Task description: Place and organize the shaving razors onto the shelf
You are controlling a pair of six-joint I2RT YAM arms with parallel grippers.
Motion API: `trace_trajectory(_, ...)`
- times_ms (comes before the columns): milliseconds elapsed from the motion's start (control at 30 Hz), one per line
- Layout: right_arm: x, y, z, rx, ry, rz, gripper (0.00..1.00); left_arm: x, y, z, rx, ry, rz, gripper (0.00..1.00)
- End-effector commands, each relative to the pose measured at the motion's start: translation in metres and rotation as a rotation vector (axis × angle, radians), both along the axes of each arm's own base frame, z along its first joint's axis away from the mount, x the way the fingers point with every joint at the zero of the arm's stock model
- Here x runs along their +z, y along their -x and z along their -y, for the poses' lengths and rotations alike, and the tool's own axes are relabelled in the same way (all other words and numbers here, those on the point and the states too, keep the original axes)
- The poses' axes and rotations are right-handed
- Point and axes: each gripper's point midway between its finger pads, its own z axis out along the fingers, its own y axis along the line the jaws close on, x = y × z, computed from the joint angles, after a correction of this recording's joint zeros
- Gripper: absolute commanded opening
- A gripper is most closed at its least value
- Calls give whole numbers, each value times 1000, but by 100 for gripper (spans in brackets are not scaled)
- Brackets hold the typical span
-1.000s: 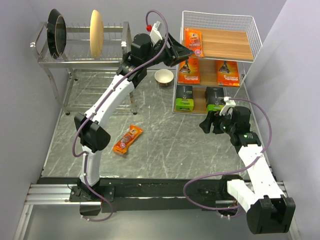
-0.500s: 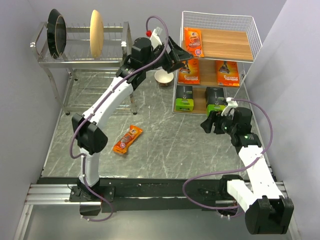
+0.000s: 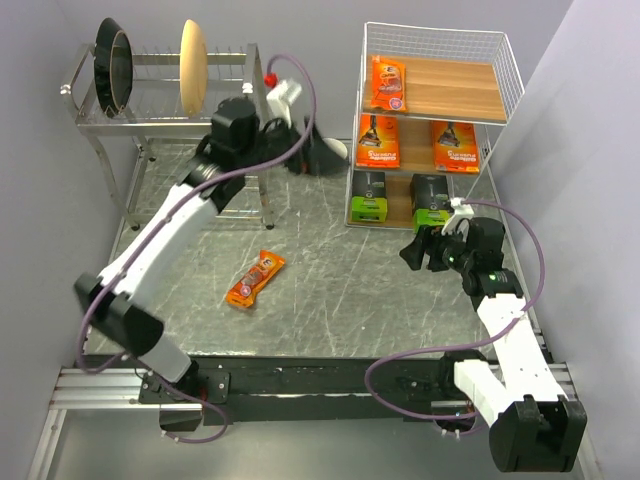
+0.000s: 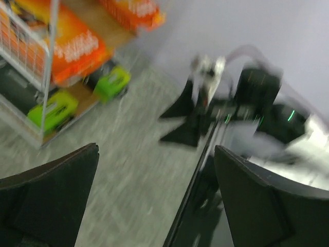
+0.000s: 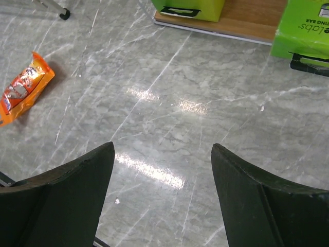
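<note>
While the left gripper (image 3: 320, 157) and right gripper (image 3: 413, 250) are gaping empty, the left is best squaring up across the near-left pack (image 3: 255, 278).

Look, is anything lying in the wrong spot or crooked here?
Yes. One narrow orange razor pack lies slanted on the table, out in the open and far from the shelf, where its twin already sits on the top board. It looks left behind.
</note>
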Motion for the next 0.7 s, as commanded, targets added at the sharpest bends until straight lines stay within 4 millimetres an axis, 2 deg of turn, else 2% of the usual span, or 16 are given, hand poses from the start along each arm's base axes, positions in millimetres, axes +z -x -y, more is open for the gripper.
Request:
trace_trajectory(0,10,0,-8,71,-4,68,82,-93,40,-41,-203,-399,197,99)
trace_trajectory(33,10,1,-9,83,0,69,82,-116,41,-54,-253,-515,271,100)
trace_trajectory(67,9,2,-11,94,-3,69,82,-148,51,-73,-283,-612,183,100)
trace_trajectory(133,10,3,-13,100,-9,70,82,-189,47,-104,-289,-802,137,100)
trace_trajectory(167,8,3,-14,100,-13,67,82,-216,54,-124,-298,-873,49,99)
trace_trajectory(267,8,5,-17,108,-31,66,82,-268,54,-166,-255,-1016,-108,95)
trace_trajectory(367,10,6,-20,115,-45,69,82,-296,48,-182,-199,-1063,-193,93)
trace_trajectory(467,12,9,-23,126,-58,65,82,-320,45,-187,-185,-1103,-245,94)
trace_trajectory(600,15,10,-24,128,-67,66,82,-347,48,-197,-169,-1160,-305,94)
trace_trajectory(667,16,9,-23,122,-68,73,82,-357,42,-198,-148,-1177,-298,94)
